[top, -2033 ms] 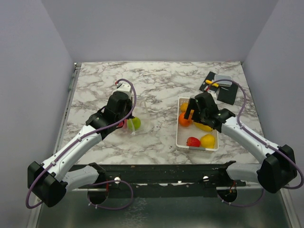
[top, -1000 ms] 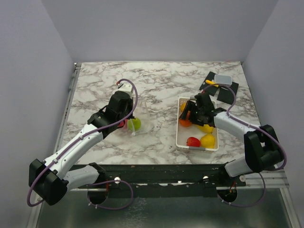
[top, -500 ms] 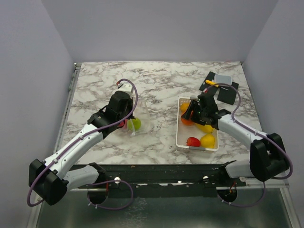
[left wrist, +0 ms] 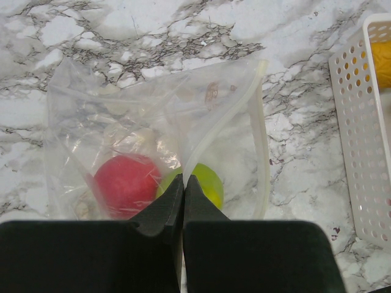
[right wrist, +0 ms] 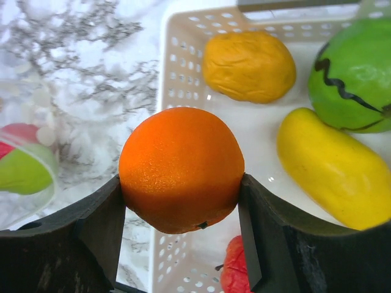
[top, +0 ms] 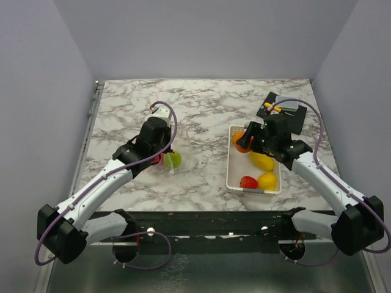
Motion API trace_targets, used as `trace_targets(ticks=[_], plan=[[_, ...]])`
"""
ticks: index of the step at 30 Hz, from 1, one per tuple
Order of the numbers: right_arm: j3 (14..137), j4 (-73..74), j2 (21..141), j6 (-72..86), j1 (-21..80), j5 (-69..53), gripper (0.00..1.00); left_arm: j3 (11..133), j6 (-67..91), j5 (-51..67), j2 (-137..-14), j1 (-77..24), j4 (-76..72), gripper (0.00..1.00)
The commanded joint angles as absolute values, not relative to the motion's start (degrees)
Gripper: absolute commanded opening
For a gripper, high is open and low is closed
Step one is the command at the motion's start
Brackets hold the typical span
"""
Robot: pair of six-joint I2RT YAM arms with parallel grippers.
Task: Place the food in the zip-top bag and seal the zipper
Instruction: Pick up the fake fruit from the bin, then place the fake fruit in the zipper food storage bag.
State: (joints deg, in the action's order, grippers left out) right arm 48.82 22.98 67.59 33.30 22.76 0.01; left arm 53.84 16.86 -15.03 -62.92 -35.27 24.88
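The clear zip-top bag (left wrist: 122,116) lies on the marble at left, with a red fruit (left wrist: 125,183) and a green fruit (left wrist: 208,180) inside. My left gripper (left wrist: 183,183) is shut on the bag's mouth edge, where the pale zipper (left wrist: 226,113) runs into the jaws. My right gripper (right wrist: 181,183) is shut on an orange fruit (right wrist: 181,168) and holds it above the left rim of the white basket (right wrist: 183,55). In the basket lie a yellow-orange piece (right wrist: 248,65), a green one (right wrist: 351,82), a long yellow one (right wrist: 333,165) and a red one (right wrist: 235,271).
In the top view, the white basket (top: 231,177) sits right of centre and the bag (top: 177,160) about a hand's width to its left. Black pads with a grey object (top: 287,105) lie at the back right. Grey walls enclose the table.
My right gripper closed on the orange fruit in the basket and lifted it up, clear of the other pieces. The left arm and the bag have not moved.
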Motion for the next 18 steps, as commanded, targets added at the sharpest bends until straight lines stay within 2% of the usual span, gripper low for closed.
trace_targets(ticks=[1, 7, 18], plan=[[53.0, 26.5, 65.8, 31.5, 25.8, -1.9, 0.27, 53.3, 16.5, -15.5, -62.8, -35.2, 24.3, 0.0], [57.7, 27.4, 67.4, 32.3, 33.9, 2.5, 0.27, 53.3, 16.4, -15.4, -62.8, -35.3, 24.4, 0.0], [69.9, 28.0, 79.1, 32.5, 47.0, 9.8, 0.28, 53.3, 16.5, -15.6, -62.4, -35.3, 24.4, 0.0]])
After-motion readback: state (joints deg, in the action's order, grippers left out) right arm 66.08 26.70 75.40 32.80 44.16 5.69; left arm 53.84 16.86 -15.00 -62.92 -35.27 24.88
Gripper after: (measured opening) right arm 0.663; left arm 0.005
